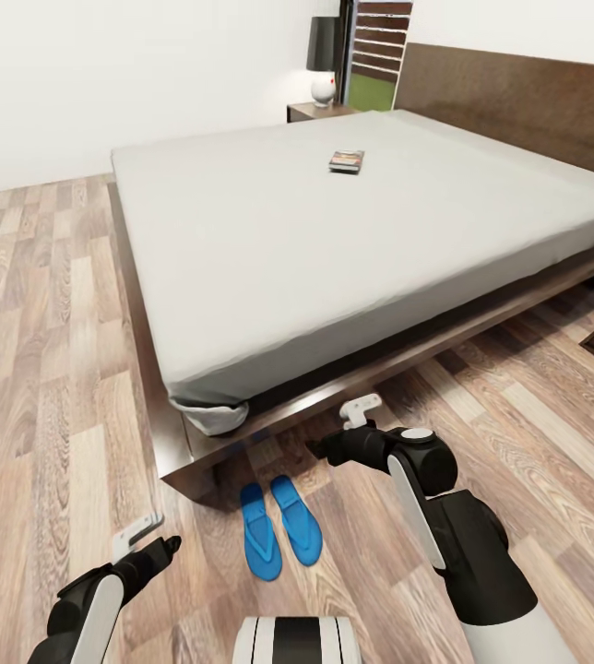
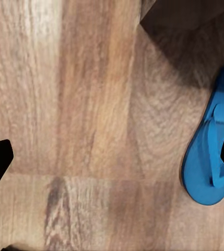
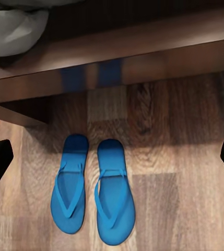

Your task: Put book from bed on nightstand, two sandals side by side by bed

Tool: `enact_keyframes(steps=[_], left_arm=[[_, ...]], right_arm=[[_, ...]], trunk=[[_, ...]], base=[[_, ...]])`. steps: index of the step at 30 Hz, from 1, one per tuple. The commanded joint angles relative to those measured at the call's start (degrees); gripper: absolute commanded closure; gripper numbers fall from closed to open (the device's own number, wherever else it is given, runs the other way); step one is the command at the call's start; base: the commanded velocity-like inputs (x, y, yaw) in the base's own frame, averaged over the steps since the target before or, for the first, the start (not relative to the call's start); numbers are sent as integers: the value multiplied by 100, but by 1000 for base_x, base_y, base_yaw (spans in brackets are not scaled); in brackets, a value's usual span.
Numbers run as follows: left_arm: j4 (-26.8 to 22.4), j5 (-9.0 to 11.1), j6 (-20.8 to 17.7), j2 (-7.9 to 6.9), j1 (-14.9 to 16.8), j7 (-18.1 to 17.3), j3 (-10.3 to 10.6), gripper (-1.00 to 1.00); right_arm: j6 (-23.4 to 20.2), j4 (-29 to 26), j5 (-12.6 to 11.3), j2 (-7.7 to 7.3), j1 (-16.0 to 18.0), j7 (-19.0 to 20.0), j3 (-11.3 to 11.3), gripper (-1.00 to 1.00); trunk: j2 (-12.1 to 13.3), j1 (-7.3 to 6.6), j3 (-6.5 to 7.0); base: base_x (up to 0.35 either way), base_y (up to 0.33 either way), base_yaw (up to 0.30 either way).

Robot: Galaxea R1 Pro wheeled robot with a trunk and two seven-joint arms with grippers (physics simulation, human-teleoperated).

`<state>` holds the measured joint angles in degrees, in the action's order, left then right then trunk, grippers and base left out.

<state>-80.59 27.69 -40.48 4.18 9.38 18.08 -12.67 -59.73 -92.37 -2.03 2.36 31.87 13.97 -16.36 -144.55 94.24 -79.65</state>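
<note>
The right hand (image 1: 363, 412) is seen spread open and empty, hanging above the floor (image 1: 48, 387) just off the bed's near corner. The left hand (image 1: 140, 535) is likewise open and holds nothing, low at about 8 o'clock from the sandals (image 1: 280, 527).

The sandals are found flat on the floor, side by side and nearly touching, heels toward the bed frame, just beside the corner of the bed (image 1: 269, 231). This half of the task is judged done from how they lie; no regrasp is judged necessary.

The book (image 1: 346, 161) is observed lying flat on the white mattress, well in from the edges, at about 12 o'clock from the hands and far across the bed. The nightstand (image 1: 320, 112) stands beyond it at about 11 o'clock from the book, beside the headboard, carrying a lamp (image 1: 323, 57).

Handling judgement, book: light, thin, somewhat flexible; cover probably smooth. The soft mattress should yield under a finger, so an edge pinch across the short side is judged workable, with one finger pressed into the bedding beneath the spine or fore-edge. A firm grip is advised, since a thin paperback may sag or slip. The reach is judged too long from here; repositioning of the base is likely needed.
</note>
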Motion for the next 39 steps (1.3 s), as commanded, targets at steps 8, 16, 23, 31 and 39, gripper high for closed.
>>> enact_keyframes(steps=[8,16,23,31,39], left_arm=[[29,63,-27,4,3,48,-12,-100],[55,69,-26,4,3,50,-16,-100],[273,86,66,6,10,30,-14,-100],[533,100,444,4,19,-17,-9,-100],[607,112,567,4,20,-32,-8,-100]], right_arm=[[-27,-3,-17,2,3,-8,1,-100],[-27,-6,-17,7,3,-8,1,-100],[-27,-2,-17,7,3,-8,1,-100],[-27,-2,-17,7,3,-7,1,-100],[-27,0,-17,6,3,-8,1,-100]], trunk=[[9,-21,174],[20,-42,351],[29,-60,506],[40,-81,683],[51,-101,861]], base=[[0,0,0],[0,0,0],[0,0,0],[0,0,0],[0,0,0]])
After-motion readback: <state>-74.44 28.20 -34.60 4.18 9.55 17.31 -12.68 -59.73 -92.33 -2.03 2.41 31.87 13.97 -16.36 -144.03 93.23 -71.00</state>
